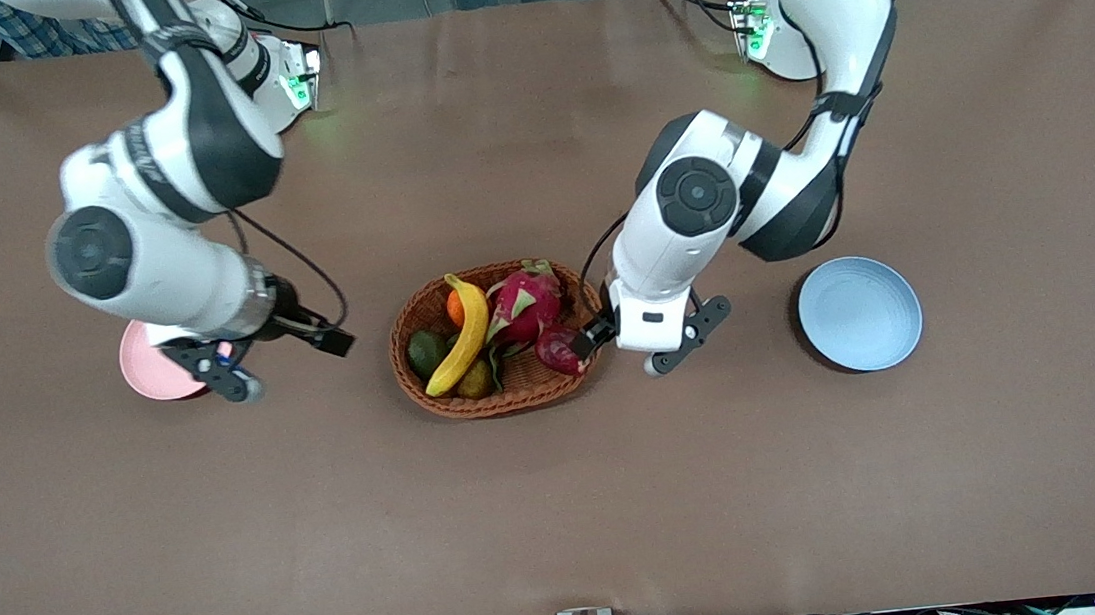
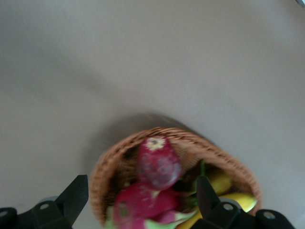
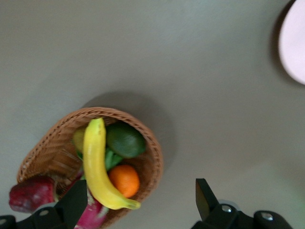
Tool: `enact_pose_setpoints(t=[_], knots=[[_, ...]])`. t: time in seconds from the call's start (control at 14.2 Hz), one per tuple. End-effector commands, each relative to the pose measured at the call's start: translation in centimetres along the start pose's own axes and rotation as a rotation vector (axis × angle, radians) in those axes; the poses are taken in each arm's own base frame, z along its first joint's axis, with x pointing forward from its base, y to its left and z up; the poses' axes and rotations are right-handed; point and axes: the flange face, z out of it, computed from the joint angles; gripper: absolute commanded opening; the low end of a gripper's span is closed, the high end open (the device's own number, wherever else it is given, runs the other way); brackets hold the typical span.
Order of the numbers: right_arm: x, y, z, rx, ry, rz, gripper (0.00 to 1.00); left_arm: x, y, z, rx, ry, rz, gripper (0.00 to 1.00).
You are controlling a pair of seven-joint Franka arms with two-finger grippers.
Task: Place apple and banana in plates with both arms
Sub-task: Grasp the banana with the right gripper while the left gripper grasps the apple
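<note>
The yellow banana (image 1: 462, 334) and the dark red apple (image 1: 562, 349) lie in a wicker basket (image 1: 412, 305) at mid-table. The pink plate (image 1: 143, 366) is toward the right arm's end and partly under that arm. The blue plate (image 1: 859, 313) is toward the left arm's end. My left gripper (image 1: 676, 340) is open and empty, high beside the basket; its wrist view shows the apple (image 2: 158, 162) just ahead of the gripper (image 2: 141, 191). My right gripper (image 1: 222, 371) is open and empty high between the pink plate and the basket; its wrist view shows the banana (image 3: 97, 162), the gripper (image 3: 140, 191) and the plate (image 3: 293, 40).
The basket also holds a pink dragon fruit (image 1: 527, 304), an orange (image 1: 455, 306), a green avocado (image 1: 426, 351) and a small yellowish fruit (image 1: 476, 382). Brown table surface lies all around the basket and plates.
</note>
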Motion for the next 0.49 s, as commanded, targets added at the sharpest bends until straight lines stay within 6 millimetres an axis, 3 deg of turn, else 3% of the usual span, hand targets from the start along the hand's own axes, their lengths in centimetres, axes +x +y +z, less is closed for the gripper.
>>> enact_pose_setpoints(t=[0.0, 0.14, 0.42], knots=[[-2.8, -4.3, 5.8, 0.041, 0.036, 0.081, 1.00, -0.6, 1.8, 2.3, -0.062, -0.006, -0.171, 1.00], [-2.7, -6.5, 10.4, 0.075, 0.068, 0.110, 1.00, -1.3, 2.3, 3.8, -0.107, -0.012, -0.264, 1.00], [-3.4, -7.4, 15.3, 0.027, 0.071, 0.089, 0.99, -3.5, 2.0, 6.2, -0.071, -0.009, -0.239, 1.00]])
